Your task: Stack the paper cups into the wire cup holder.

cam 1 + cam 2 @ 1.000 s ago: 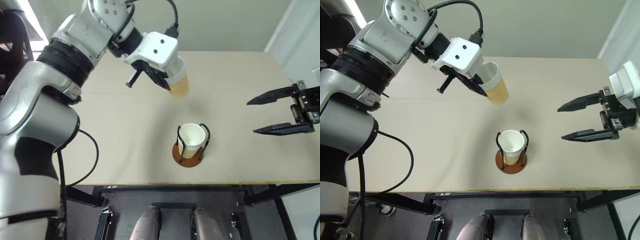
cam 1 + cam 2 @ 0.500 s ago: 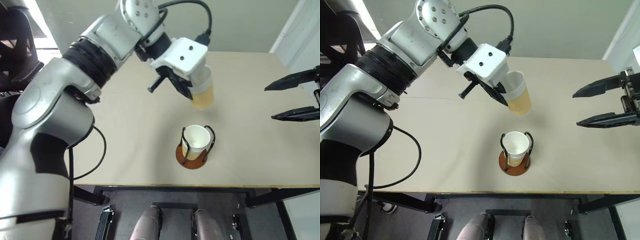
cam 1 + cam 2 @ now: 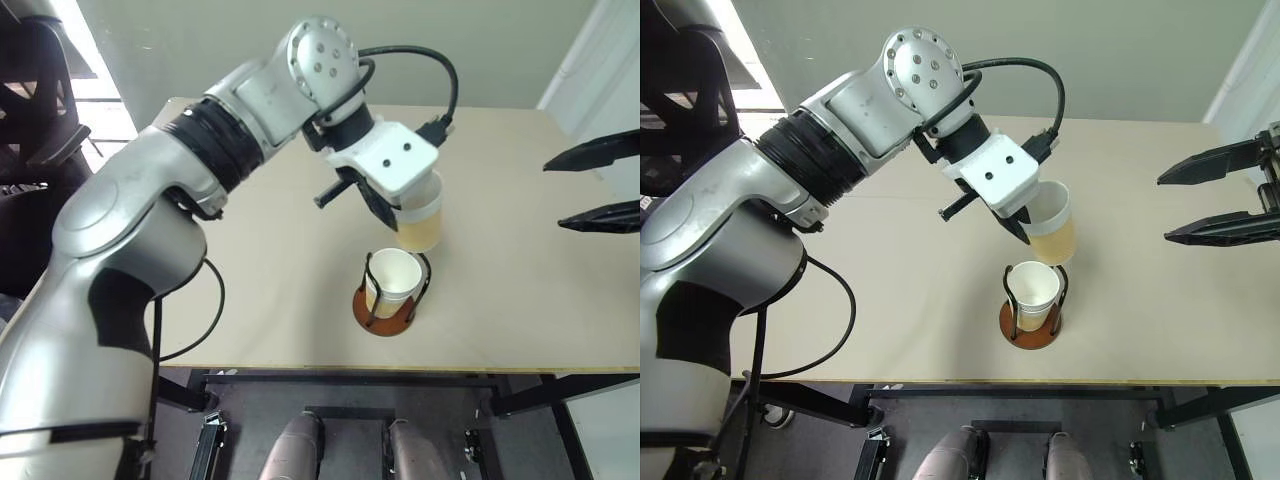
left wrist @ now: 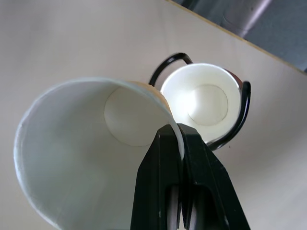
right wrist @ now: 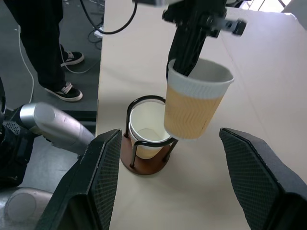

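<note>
Cups: two counted. One cup (image 3: 1036, 292) sits upright inside the holder (image 3: 1032, 322), rim about level with the tops of the wire loops; whether a further cup is nested under it cannot be told from these angles. A second cup (image 3: 1051, 228) hangs in the air, tilted, its base just above and at about 1 o'clock from the seated cup's rim, not touching it.

Holder: one, round reddish-brown base with two black wire loops, standing on the desk (image 3: 890, 290) near the front edge.

Tools: two. The left tool (image 4: 178, 139) is clamped on the lifted cup's rim, one finger inside the wall and one outside. The right tool (image 3: 598, 185) stands with its fingers spread wide and nothing between them, well apart from the holder at about 2 o'clock.

Changes from a second earlier: the left arm has carried the lifted cup from well back at 11 o'clock of the holder to close above it. The right tool has drawn toward the picture's right edge and sits higher in frame; its spread is unchanged. The seated cup and holder have not shifted on the desk.

Surroundings: a person's dark trouser legs and sneakers (image 5: 67, 91) on the floor beside the desk, with cables (image 5: 103, 28) nearby. A black cable (image 3: 1040, 80) loops off the left wrist. Nothing lies between the lifted cup and the holder.
</note>
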Available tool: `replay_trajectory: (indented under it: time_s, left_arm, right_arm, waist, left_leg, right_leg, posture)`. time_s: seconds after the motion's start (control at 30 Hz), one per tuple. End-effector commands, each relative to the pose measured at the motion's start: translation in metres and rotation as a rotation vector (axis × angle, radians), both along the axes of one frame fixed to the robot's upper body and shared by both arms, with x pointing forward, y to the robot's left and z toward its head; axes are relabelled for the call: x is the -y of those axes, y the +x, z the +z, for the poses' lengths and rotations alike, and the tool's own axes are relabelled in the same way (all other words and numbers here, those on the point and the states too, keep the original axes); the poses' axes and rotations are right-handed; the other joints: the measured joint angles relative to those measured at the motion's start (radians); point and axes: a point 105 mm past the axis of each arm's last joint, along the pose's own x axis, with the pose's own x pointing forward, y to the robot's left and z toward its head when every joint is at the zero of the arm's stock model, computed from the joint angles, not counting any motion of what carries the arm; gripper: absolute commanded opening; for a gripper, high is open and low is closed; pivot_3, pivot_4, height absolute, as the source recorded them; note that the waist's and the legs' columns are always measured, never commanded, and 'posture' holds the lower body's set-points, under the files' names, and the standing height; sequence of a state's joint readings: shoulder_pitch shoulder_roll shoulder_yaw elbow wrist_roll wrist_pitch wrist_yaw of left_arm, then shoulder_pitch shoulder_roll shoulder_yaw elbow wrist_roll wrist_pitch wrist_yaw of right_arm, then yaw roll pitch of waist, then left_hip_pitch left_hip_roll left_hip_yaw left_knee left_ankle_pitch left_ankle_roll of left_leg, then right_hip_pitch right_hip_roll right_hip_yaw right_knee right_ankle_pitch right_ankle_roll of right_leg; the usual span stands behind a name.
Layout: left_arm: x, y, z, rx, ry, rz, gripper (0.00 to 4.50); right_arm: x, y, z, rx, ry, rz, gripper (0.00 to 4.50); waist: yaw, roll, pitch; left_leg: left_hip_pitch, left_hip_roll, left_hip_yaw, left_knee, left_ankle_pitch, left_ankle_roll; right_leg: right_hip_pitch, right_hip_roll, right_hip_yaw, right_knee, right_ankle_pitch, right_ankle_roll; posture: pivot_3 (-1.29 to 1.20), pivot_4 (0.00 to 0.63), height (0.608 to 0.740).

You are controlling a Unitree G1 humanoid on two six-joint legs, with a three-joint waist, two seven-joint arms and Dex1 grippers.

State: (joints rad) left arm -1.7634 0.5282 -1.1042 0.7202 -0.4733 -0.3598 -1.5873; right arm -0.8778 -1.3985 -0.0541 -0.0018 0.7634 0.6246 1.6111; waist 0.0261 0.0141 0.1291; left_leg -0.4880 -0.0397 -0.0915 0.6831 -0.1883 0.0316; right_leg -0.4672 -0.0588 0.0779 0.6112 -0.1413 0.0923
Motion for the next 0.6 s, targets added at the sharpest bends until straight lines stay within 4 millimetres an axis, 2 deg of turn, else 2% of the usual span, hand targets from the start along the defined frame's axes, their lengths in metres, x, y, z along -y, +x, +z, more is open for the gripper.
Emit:
replay_trajectory:
  time_s: [0.03, 0.3, 0.6]
  left_arm:
    - [-0.002, -0.002, 0.002, 0.024, 0.026, -0.031, 0.01]
    - [-0.003, -0.014, -0.011, -0.048, 0.043, -0.064, 0.01]
    - [-0.003, -0.016, -0.016, -0.046, 0.064, -0.081, 0.01]
  right_arm:
    - [0.001, -0.008, 0.015, 0.051, 0.003, -0.003, 3.29]
    - [0.001, -0.007, 0.015, 0.047, -0.012, -0.006, 3.29]
    - [0.002, -0.007, 0.014, 0.049, -0.022, -0.008, 3.29]
  waist:
    - [0.0, 0.0, 0.0]
    - [0.002, 0.0, 0.0]
    - [0.002, 0.0, 0.0]
  left_leg:
    - [0.0, 0.0, 0.0, 0.0, 0.0, 0.0]
    - [-0.001, 0.0, 0.0, 0.0, -0.001, 0.0]
    - [-0.001, 0.0, 0.0, 0.0, -0.001, 0.0]
  right_leg:
    - [0.0, -0.001, 0.0, 0.0, 0.0, 0.0]
    - [0.0, -0.001, 0.0, -0.001, -0.001, 0.001]
    - [0.0, -0.001, 0.0, 0.0, 0.0, 0.001]
  posture:
    - [0.0, 0.15, 0.74]
    - [0.0, 0.15, 0.74]
    - [0.0, 0.15, 0.74]
